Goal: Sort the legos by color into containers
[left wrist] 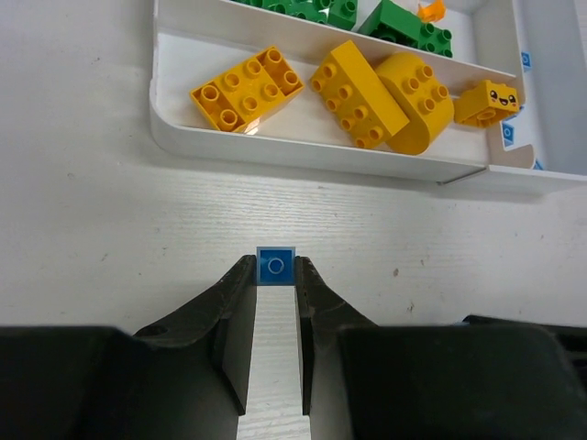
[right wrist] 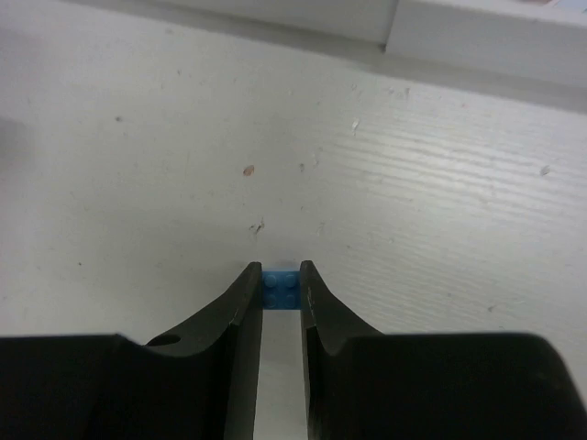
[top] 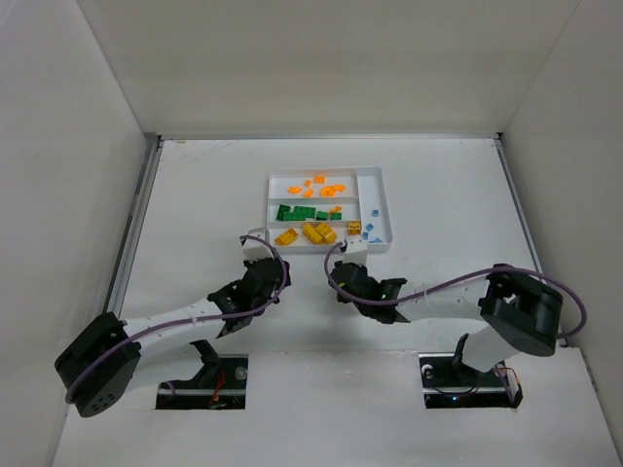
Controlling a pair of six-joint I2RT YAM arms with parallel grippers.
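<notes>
Bright even light, faint soft shadows

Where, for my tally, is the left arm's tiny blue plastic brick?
Left wrist view: tiny blue plastic brick pinched in left tool, outside the white plastic tray wall.

looks like a robot lab, with a small test booth. closed in by plain white walls (top: 88, 97) on three sides, with grey metal strips (top: 136, 214) down the edges. inside, one white table (top: 195, 195), a bit scratched and spotted up close. bolted at the near edge: a left arm (top: 180, 318) and a right arm (top: 443, 297) on black bases (top: 467, 384), with purple wires (top: 450, 282) running along them. set out in front, a white tray (top: 378, 209) of toy bricks (top: 316, 232).
</notes>
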